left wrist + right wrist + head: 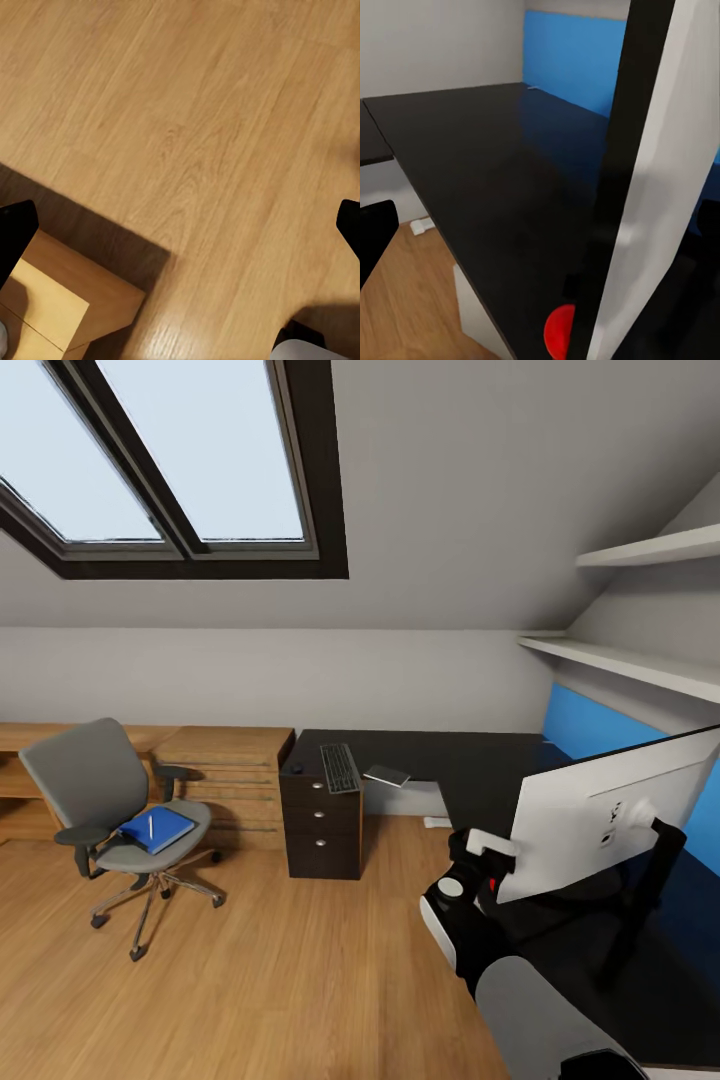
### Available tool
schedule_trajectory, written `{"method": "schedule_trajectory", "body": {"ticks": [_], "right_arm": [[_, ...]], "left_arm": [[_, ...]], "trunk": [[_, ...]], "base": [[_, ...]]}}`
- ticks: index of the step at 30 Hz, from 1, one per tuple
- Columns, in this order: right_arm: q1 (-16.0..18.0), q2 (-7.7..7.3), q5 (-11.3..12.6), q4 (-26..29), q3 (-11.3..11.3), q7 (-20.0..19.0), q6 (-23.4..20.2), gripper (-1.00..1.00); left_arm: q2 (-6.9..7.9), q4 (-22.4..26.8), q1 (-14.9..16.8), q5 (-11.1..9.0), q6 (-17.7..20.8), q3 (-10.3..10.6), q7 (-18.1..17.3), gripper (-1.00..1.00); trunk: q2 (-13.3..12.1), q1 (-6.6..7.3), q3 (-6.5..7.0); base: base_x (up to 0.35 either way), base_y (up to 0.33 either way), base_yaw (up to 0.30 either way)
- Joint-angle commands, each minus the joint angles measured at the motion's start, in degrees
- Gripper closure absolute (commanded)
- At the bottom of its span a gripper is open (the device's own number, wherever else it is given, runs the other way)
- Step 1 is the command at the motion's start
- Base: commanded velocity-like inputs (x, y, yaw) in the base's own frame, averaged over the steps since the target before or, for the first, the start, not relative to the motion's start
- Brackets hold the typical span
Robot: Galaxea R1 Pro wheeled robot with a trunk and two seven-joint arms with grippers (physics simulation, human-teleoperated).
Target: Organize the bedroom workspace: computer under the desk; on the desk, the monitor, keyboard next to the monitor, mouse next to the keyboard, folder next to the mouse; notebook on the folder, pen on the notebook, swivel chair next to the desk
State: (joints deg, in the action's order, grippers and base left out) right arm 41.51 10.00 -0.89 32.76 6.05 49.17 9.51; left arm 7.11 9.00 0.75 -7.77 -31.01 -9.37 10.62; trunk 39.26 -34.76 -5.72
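The monitor (600, 810) stands white back toward me on the black desk (470, 760). My right gripper (482, 857) is open at its near edge. In the right wrist view that monitor edge (660, 187) lies between the spread fingers of the right gripper (547, 244). The keyboard (339, 767) and a small dark mouse (296, 767) lie on a black drawer unit (320, 830). On the swivel chair (110, 810), the blue folder (157, 828) carries the pen (151, 826). A thin grey rectangle (387, 775), perhaps the notebook, lies on the desk's corner. My left gripper (180, 240) is open over the floor. The computer is out of view.
Low light-wood shelving (225, 780) runs along the wall behind the chair, and a corner of wooden furniture (67, 300) sits under my left gripper. White shelves (640, 660) hang above the desk's blue panel (590, 725). Wood floor (300, 980) spreads between chair and desk.
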Motion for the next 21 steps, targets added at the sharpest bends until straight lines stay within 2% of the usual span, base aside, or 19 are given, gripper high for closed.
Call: {"method": "schedule_trajectory", "body": {"ticks": [1,5,15,21], "right_arm": [[0.1,0.0,-0.1,0.0,0.1,0.3,0.2,-1.0],[0.1,0.0,-0.1,0.4,-0.2,0.3,0.2,-1.0],[0.1,0.0,-0.1,0.7,-2.1,0.3,0.2,-1.0],[0.1,0.0,-0.1,1.9,-5.0,0.3,0.1,-1.0]], "left_arm": [[0.01,0.0,0.0,-0.6,-0.2,0.2,-0.1,-1.0],[0.01,0.0,0.0,-0.6,-0.2,0.2,-0.1,-1.0],[-0.07,-0.1,0.0,-0.6,-0.3,0.2,-0.2,-1.0],[-0.08,-0.1,0.0,-0.6,-0.2,0.2,-0.2,-1.0]], "trunk": [[0.1,-0.02,-0.1],[0.1,-0.02,-0.1],[0.1,-0.02,-0.1],[0.1,-0.02,-0.1]], "base": [[0.001,0.0,0.0],[0.02,-0.01,0.0],[0.13,-0.076,0.0],[0.013,-0.008,0.0]]}}
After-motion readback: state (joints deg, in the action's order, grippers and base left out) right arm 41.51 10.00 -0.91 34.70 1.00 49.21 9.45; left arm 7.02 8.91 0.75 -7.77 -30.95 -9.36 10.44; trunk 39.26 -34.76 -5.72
